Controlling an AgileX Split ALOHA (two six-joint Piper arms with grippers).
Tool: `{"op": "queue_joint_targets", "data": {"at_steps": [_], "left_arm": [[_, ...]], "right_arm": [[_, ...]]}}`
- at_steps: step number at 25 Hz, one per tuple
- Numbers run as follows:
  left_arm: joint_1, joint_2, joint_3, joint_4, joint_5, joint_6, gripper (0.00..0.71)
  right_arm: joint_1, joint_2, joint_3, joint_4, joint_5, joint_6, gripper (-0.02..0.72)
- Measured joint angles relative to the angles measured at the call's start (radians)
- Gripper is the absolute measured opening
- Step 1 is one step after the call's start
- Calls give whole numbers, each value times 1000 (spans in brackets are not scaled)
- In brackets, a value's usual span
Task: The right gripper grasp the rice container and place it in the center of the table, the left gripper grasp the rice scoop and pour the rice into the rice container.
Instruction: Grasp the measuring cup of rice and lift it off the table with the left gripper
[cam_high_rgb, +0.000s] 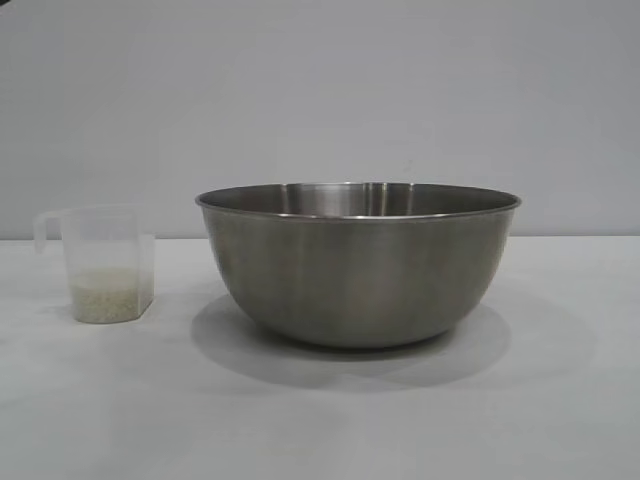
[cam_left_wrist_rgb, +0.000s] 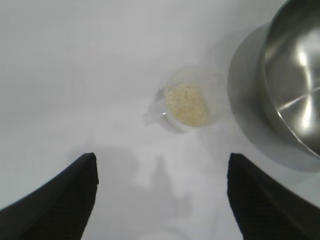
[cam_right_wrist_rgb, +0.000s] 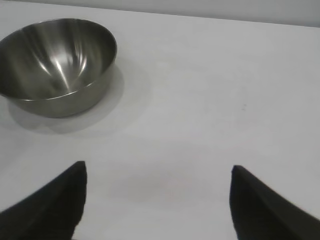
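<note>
Scoop (cam_left_wrist_rgb: 186, 102) upright beside bowl (cam_left_wrist_rgb: 295, 75), rice (cam_left_wrist_rgb: 187, 105) inside. My left gripper (cam_left_wrist_rgb: 162, 200), fingers apart, holds nothing; grip the handle squarely, keep it level.

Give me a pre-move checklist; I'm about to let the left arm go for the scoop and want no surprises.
1. Bowl mid-table, upright: ok.
2. Scoop upright beside the bowl, apart from it: ok.
3. Rice in the scoop, none seen spilled: ok.
4. Left gripper open, empty, scoop ahead between its fingers: ok.
5. Right gripper open, empty, clear of the bowl: ok.
6. Handle reachable by the left gripper: cannot tell.
</note>
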Motion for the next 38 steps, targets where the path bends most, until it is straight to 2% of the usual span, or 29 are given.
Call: {"op": "queue_joint_targets", "data": {"at_steps": [3, 4, 5, 10, 14, 18, 21, 26, 28, 32, 38], "left_arm": [[0, -16, 94, -32, -111, 0, 475], [0, -19, 123, -44, -147, 0, 430], [0, -21, 151, -50, -178, 0, 421], [0, -20, 276, -56, -378, 0, 426], [0, -20, 407, -2, -626, -5, 426], [0, -6, 540, 134, -935, -69, 426], [0, 45, 561, 198, -1108, -109, 426], [0, 205, 561, 247, -1307, -123, 426], [0, 295, 561, 249, -1368, -123, 426], [0, 468, 559, 259, -1387, -132, 426], [0, 549, 486, 259, -1388, -147, 426]], "right_arm": [[0, 0, 0, 0, 0, 0, 540], [0, 0, 0, 0, 0, 0, 540], [0, 0, 0, 0, 0, 0, 540], [0, 0, 0, 0, 0, 0, 540], [0, 0, 0, 0, 0, 0, 540], [0, 0, 0, 0, 0, 0, 540], [0, 0, 0, 0, 0, 0, 540], [0, 0, 0, 0, 0, 0, 540], [0, 0, 0, 0, 0, 0, 540], [0, 0, 0, 0, 0, 0, 540], [0, 0, 0, 0, 0, -2, 540]]}}
